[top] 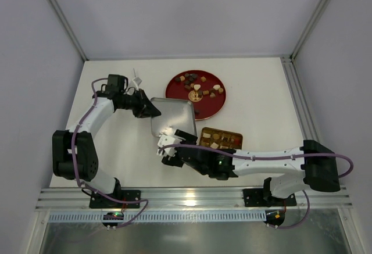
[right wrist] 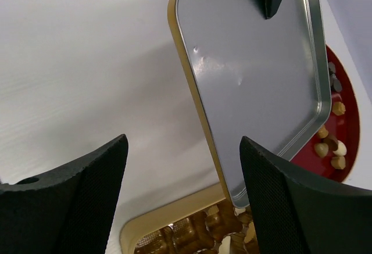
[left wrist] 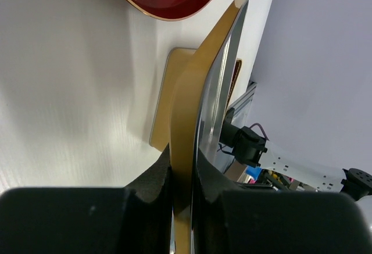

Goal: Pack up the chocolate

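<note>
The chocolate pieces [top: 197, 84] lie on the round red plate [top: 218, 106]; a few more sit in the cells of the gold tin [top: 220, 139]. My left gripper [top: 152, 110] is shut on the edge of the tin's lid [top: 172, 118] and holds it tilted, silver inside up, to the left of the plate and the tin. The left wrist view shows the lid [left wrist: 215, 91] edge-on between the fingers [left wrist: 151, 184]. My right gripper [top: 164, 147] is open and empty beside the lid's near corner. Its wrist view shows the lid [right wrist: 250, 79], the tin [right wrist: 192, 231] and plate chocolates [right wrist: 334, 149].
The small white piece by the left wrist is part of the left gripper's mount. The red plate's rim [left wrist: 168, 7] is just beyond the lid. The enclosure's walls ring the table, and an aluminium rail [top: 192, 199] runs along its near edge.
</note>
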Available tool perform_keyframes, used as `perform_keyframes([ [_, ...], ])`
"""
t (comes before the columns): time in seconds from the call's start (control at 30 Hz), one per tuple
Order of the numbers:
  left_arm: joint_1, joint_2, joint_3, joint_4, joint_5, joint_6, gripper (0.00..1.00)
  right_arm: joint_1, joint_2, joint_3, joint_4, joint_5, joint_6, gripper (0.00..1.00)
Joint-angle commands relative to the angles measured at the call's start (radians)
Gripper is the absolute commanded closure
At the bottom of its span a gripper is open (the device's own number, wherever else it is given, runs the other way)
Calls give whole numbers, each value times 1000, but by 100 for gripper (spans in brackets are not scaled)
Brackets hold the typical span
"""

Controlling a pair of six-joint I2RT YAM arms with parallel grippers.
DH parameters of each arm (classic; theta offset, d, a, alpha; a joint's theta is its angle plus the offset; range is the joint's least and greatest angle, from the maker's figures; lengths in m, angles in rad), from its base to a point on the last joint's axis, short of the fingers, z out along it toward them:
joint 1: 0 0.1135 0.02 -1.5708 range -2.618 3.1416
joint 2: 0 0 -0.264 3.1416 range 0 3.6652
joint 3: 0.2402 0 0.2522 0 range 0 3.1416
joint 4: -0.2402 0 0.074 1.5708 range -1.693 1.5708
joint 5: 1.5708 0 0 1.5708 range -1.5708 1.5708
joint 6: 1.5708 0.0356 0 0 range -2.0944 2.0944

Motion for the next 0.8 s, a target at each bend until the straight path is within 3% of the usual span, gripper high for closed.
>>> perform_keyframes([
  [0.0,5,-9,28,30,64,-30,100,13,41,7,120,168,-144,21],
  [0.43,7,-74,2,20,96,-43,100,3,230,42,339,314,-330,22],
  [0.63,7,-101,-6,-9,118,-18,100,1,262,65,425,358,-430,41],
  [0.77,7,-115,5,-32,129,0,92,1,261,81,433,361,-450,70],
])
